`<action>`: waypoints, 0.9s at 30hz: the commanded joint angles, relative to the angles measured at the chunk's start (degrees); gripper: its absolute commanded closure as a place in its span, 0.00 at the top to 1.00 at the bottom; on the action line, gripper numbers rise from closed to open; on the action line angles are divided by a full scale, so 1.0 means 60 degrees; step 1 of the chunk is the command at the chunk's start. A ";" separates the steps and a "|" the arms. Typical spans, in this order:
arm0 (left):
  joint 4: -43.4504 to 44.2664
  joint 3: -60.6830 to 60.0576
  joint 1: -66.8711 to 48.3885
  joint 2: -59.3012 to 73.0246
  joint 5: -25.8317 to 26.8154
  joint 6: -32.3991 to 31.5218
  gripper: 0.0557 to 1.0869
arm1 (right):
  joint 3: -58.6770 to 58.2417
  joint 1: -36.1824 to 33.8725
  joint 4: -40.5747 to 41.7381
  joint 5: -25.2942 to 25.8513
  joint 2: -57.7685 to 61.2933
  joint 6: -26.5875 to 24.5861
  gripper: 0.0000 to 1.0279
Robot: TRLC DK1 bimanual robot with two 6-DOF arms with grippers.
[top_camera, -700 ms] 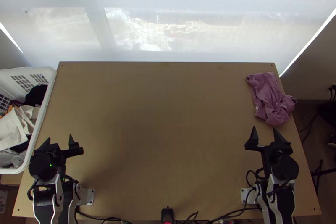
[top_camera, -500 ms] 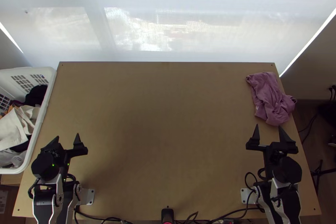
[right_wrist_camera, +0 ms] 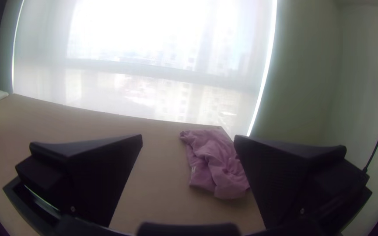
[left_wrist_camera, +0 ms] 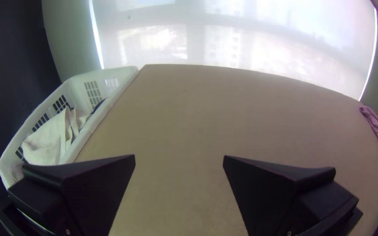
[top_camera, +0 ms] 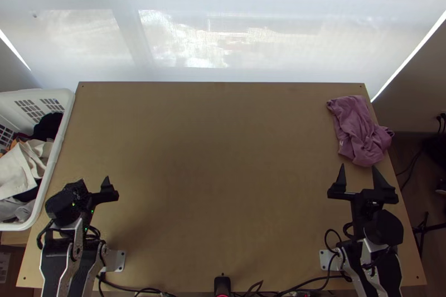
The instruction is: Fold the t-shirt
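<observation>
Subject item, the t-shirt [top_camera: 362, 138], was found bunched at the far right corner of the counter [top_camera: 217, 174], its right side reaching past the right edge. Sleeves and hem cannot be told apart. Its long axis slants from far left to near right, the near end lying just beyond the right hand [top_camera: 358, 166], almost straight ahead on the far side. That hand is plainly the nearer; the left hand [left_wrist_camera: 179, 156] is at the near left, well apart, with nearly the full width of the counter between. Both hands are spread, with nothing gripped. Count: one t-shirt, one counter, two arms (left arm [top_camera: 66, 216], right arm [top_camera: 387, 227]), two hands, one white basket [top_camera: 66, 113] at the left edge holding several clothes [top_camera: 19, 171], number not determinable. Assessment: folding has not begun, and the step in hand is judged to be the approach. The next move would call for the right hand to go farther out, lower onto the near end and draw the cloth left, toward the middle, for spreading. Risk noted: a push to the right could send it off the edge, and a shallow pinch may take only one layer.
</observation>
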 commanded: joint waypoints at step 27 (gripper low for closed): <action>-0.0368 0.8235 0.6002 1.1436 -0.0082 -0.0706 0.95 | 0.5688 0.0834 -0.5048 0.0042 0.6063 -0.0008 0.95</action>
